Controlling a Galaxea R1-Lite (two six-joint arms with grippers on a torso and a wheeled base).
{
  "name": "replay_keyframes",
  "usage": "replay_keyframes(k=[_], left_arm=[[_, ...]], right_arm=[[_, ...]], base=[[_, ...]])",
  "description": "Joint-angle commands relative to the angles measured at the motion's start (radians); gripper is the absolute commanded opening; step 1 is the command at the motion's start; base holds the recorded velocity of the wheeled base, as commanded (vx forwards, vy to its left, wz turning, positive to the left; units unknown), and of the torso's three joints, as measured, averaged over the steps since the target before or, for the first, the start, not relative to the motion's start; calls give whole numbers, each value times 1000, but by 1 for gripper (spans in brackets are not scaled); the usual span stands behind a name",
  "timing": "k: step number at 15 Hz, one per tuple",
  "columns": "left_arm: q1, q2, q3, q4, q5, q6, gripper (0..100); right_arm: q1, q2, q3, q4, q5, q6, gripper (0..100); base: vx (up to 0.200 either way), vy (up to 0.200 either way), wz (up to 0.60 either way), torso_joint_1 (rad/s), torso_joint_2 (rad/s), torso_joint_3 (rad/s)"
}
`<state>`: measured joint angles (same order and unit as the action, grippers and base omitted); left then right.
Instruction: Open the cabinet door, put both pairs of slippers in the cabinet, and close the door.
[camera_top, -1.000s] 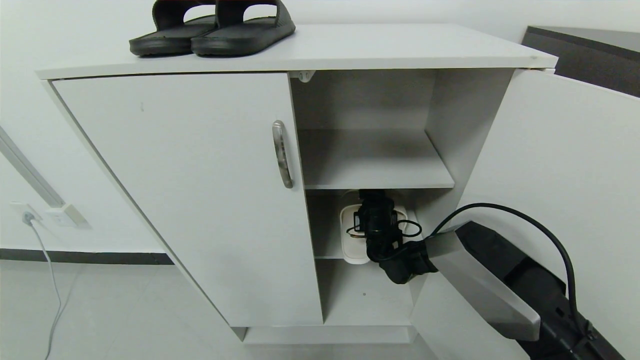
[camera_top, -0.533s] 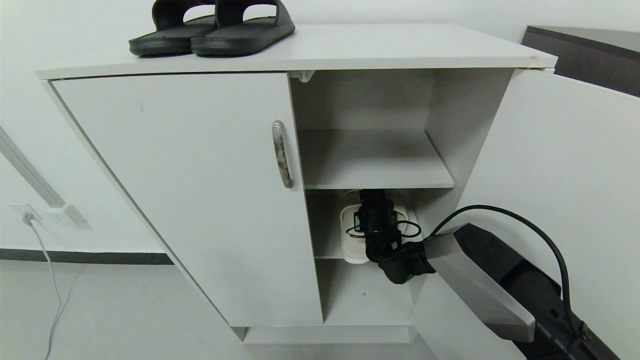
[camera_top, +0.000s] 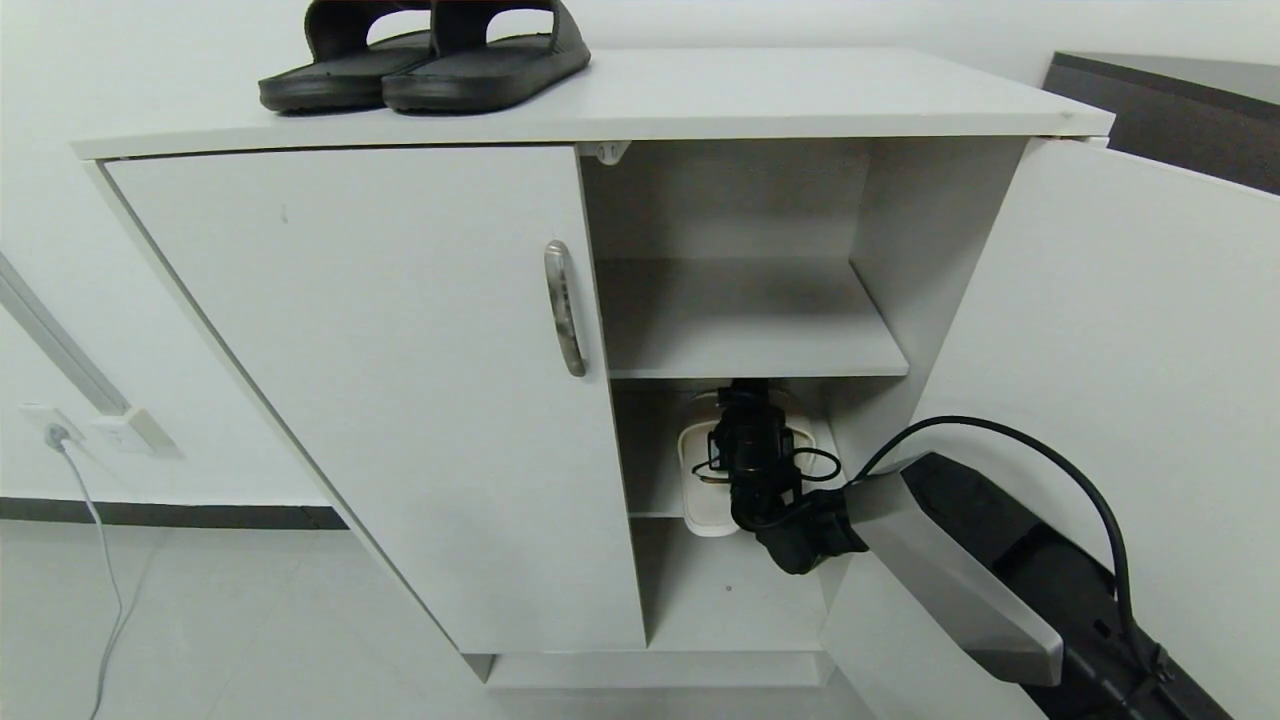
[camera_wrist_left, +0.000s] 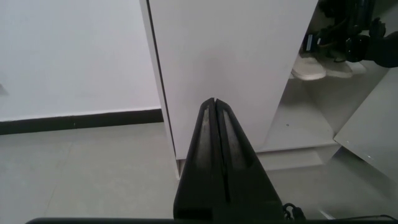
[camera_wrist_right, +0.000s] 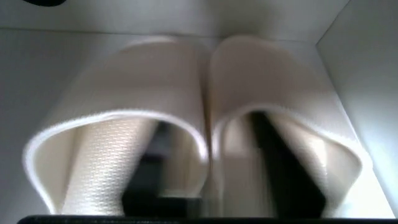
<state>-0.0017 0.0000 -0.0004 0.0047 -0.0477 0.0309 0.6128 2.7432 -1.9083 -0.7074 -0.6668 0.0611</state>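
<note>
While the right arm reached through the open right door (camera_top: 1100, 330) of the cabinet (camera_top: 800, 90), the right gripper (camera_top: 748, 420) sat over the white slippers (camera_top: 700, 500) on the second shelf (camera_top: 650, 508). Over the last second the arm had eased slightly down, and the pair's near end lay just past the shelf's front edge. That suggested placement was being finished rather than done. The gripper was opening to let go of the pair. The left gripper (camera_wrist_left: 214, 102) hung low before the closed left door (camera_top: 350, 380), its fingers pressed together on nothing. The black slippers (camera_top: 430, 60) lay untouched on the cabinet top, so half the stowing and the door closing were probably left.
</note>
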Motion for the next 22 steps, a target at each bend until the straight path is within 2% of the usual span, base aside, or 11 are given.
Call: replay_keyframes(k=[1,4,9,17,22], left_arm=[[0,2,0,0,0,0,0],[0,2,0,0,0,0,0],[0,2,0,0,-1,1,0],[0,2,0,0,-1,3,0],[0,2,0,0,-1,3,0]], right_arm=[[2,-16,28,-1,-14,-1,100],[18,-62,115,-43,-25,-4,100],[70,-212,393,-155,-23,-3,100],[162,-389,916,-494,-22,8,100],[174,-390,954,-523,-20,14,100]], base=[[0,0,0,0,0,0],[0,0,0,0,0,0],[0,0,0,0,0,0],[0,0,0,0,0,0],[0,0,0,0,0,0]])
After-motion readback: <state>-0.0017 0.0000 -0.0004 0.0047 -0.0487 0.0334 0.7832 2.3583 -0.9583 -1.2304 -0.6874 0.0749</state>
